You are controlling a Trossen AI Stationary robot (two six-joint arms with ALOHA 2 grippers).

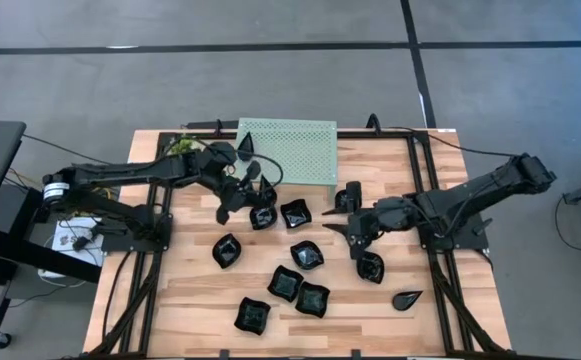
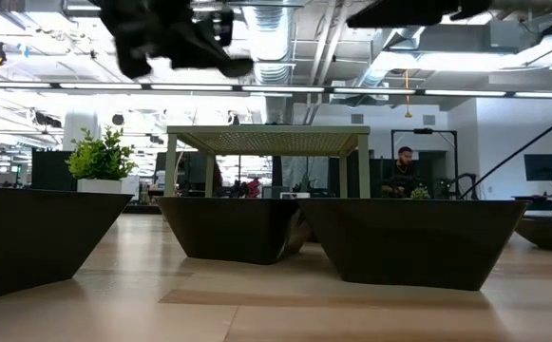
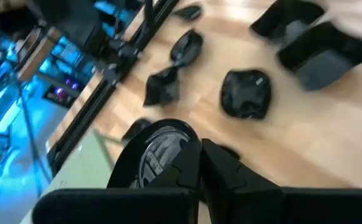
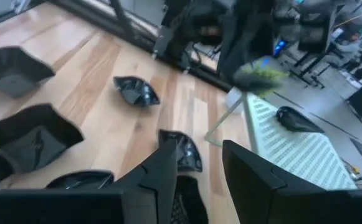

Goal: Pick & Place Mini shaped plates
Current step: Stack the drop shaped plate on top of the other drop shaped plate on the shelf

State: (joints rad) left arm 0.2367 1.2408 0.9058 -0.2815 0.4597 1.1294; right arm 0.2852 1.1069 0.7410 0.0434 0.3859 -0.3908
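Observation:
Several small black plates of different shapes lie on the wooden table (image 1: 200, 300), among them one (image 1: 227, 250) and one (image 1: 312, 298). A pale green mesh rack (image 1: 288, 150) stands at the far edge with a leaf-shaped plate (image 4: 299, 119) on top. My left gripper (image 1: 246, 184) is raised beside the rack's left front corner, shut on a round glossy plate (image 3: 159, 152). My right gripper (image 4: 199, 171) is open, raised over the table's right middle, with a plate (image 4: 182, 151) lying ahead between its fingers. My left gripper pinches the round plate at its rim (image 3: 190, 155) between the two fingers. The plate is lifted clear of the table, and its free edge (image 2: 233, 66) sticks out past the gripper in the low view. One finger is hidden behind the plate.
Plates crowd the table's middle and near part, with a drop-shaped one (image 1: 406, 298) at the near right. Black frame rails (image 1: 422, 200) run along both sides. A potted plant (image 1: 185, 145) stands left of the rack. Bare wood lies at the near left.

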